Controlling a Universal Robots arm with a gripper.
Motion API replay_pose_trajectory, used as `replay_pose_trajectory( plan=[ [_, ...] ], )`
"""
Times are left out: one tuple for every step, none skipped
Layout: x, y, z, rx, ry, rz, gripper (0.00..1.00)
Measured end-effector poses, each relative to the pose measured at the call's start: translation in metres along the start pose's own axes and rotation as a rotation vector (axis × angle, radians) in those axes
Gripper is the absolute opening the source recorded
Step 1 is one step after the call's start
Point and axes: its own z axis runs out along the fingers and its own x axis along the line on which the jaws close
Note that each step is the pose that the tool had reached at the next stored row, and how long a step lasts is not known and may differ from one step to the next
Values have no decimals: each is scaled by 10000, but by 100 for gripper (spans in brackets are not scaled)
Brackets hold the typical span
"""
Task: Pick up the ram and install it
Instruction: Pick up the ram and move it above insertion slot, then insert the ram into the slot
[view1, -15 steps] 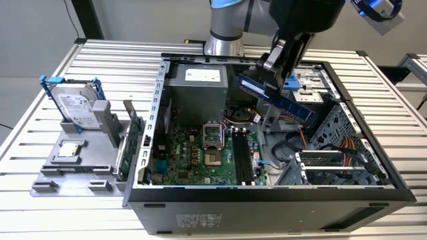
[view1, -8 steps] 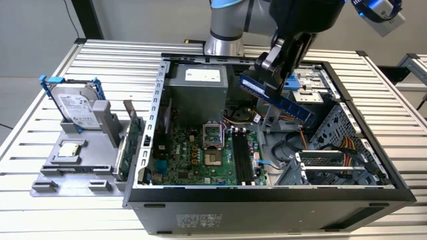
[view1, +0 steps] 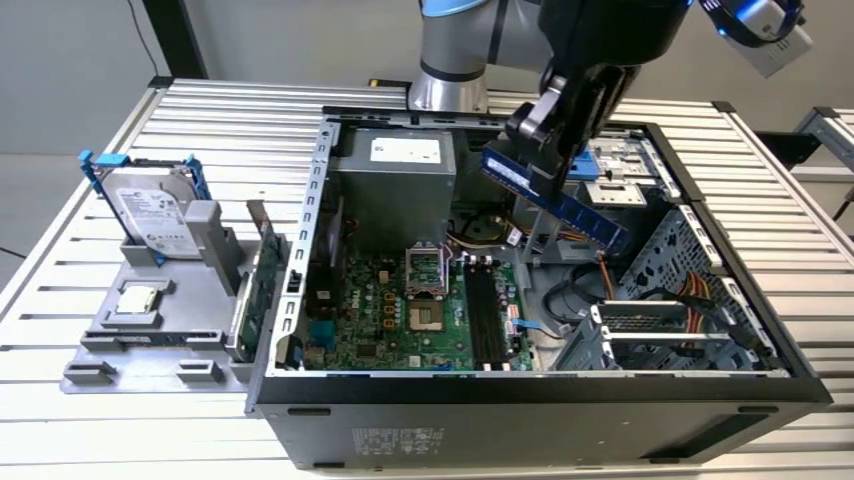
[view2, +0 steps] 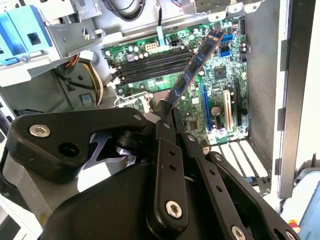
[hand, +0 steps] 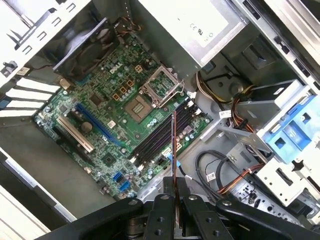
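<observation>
The gripper (view1: 525, 133) is clamped on the tilted ram (view1: 561, 205). In the exterior view the slots (view1: 483, 320) sit at its 7 o'clock; I'd square it up.

Slatted metal table (view1: 227, 110) bears open computer case (view1: 534, 420) and grey tray (view1: 147, 345)

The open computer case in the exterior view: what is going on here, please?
The robot arm has its claw shut near the middle of a blue RAM stick and holds it tilted above the open computer case. The stick hangs over the motherboard, apart from it, and is not yet seated. The black memory slots beneath look empty.
</observation>
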Motion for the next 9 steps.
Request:
replay_pose_trajectory(
  plan=[
    [0, 0, 0, 3, 0, 59, 0],
    [0, 0, 0, 6, -1, 119, 0],
    [0, 0, 0, 9, -1, 176, 0],
    [0, 0, 0, 12, -1, 239, 0],
    [0, 0, 0, 15, -1, 296, 0],
    [0, 0, 0, 17, -1, 352, 0],
    [0, 0, 0, 20, -1, 411, 0],
    [0, 0, 0, 23, -2, 469, 0],
    [0, 0, 0, 26, -1, 530, 0]
  ],
)
